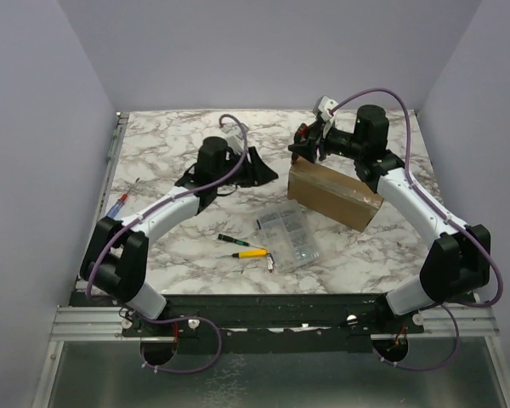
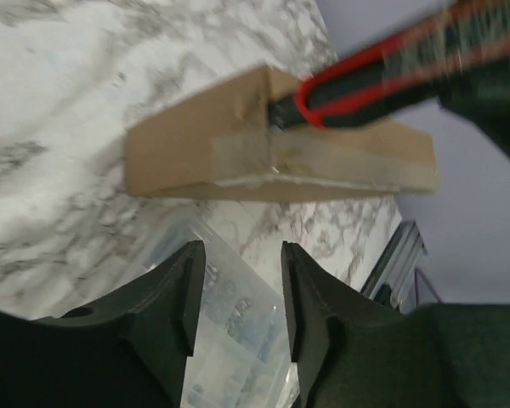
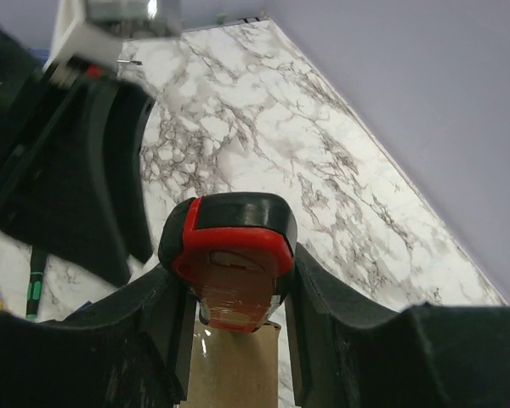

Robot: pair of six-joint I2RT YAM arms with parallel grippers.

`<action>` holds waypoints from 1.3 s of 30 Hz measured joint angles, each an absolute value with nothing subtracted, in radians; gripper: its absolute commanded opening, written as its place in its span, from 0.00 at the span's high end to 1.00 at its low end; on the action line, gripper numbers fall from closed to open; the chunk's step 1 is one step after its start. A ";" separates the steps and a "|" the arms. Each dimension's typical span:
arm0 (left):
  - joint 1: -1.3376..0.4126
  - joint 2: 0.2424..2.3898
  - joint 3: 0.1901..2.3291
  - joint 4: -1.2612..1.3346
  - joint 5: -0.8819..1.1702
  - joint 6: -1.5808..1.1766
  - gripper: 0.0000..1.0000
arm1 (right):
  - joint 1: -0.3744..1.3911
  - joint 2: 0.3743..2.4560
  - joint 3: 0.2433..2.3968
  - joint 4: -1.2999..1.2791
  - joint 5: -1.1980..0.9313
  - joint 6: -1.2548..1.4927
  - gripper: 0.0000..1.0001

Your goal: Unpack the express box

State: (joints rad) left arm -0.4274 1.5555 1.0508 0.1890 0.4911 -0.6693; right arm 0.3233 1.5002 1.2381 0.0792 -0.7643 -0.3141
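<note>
The express box [image 1: 334, 195], a long brown cardboard box sealed with clear tape, lies right of centre. My right gripper [image 1: 310, 146] is shut on a red and black utility knife [image 3: 234, 246] and holds it at the box's far left end. In the left wrist view the knife [image 2: 382, 76] has its tip on the taped seam of the box [image 2: 238, 144]. In the right wrist view the box [image 3: 234, 374] shows just below the right gripper [image 3: 235, 280]. My left gripper [image 1: 257, 167] is open and empty, left of the box. Its jaws [image 2: 242, 280] hang above the clear case [image 2: 238, 323].
A clear plastic compartment case [image 1: 287, 236] of small parts lies in front of the box. A green-handled screwdriver [image 1: 231, 240] and a yellow-handled one [image 1: 253, 252] lie left of it. A red and blue tool [image 1: 121, 201] lies at the left edge. My left arm [image 3: 85, 170] is close beside the knife.
</note>
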 measured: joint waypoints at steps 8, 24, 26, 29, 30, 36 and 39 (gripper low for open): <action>-0.604 1.607 1.058 0.187 0.429 -0.654 0.67 | 0.323 1.500 1.239 0.080 -0.739 -0.299 1.00; -0.604 1.822 1.187 0.223 0.394 -0.889 0.74 | 0.334 1.434 1.192 0.068 -0.708 -0.282 1.00; -0.605 1.822 1.187 0.224 0.394 -0.907 0.73 | 0.347 1.434 1.192 0.067 -0.684 -0.297 1.00; -0.607 1.822 1.187 0.224 0.394 -0.937 0.73 | 0.360 1.434 1.192 0.070 -0.650 -0.296 1.00; -0.608 1.822 1.187 0.228 0.394 -0.945 0.73 | 0.362 1.434 1.192 0.072 -0.639 -0.293 1.00; -0.611 1.820 1.188 0.232 0.393 -0.991 0.73 | 0.411 1.434 1.190 0.082 -0.527 -0.292 1.00; -0.611 1.814 1.188 0.230 0.393 -1.010 0.73 | 0.447 1.432 1.189 0.091 -0.462 -0.300 1.00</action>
